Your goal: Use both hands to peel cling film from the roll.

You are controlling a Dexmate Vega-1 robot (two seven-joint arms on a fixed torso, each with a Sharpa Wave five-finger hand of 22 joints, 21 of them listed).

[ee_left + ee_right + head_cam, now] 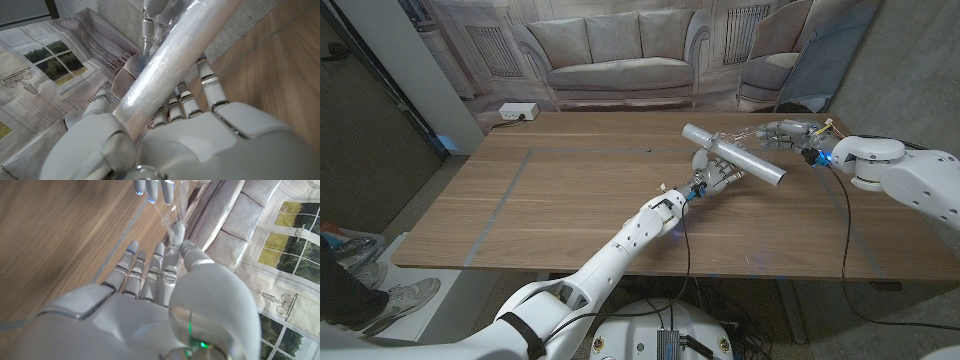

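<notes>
The cling film roll [735,155], a long silvery tube, is lifted off the wooden table [570,190] at the right of the middle, slanting from far left to near right. My left hand [713,172] grips it from below around its middle; in the left wrist view the roll [170,60] lies between the thumb and the fingers of that hand [210,140]. My right hand [788,132] is just beyond the roll's right part. A strip of clear film [752,140] stretches from the roll to it. In the right wrist view its thumb and fingers [177,232] pinch the film [174,211].
A white power strip [515,113] lies at the table's far left corner. A printed sofa backdrop [620,50] stands behind the table. Thin tape lines [505,200] mark the tabletop. A person's shoe [405,295] is on the floor at the lower left.
</notes>
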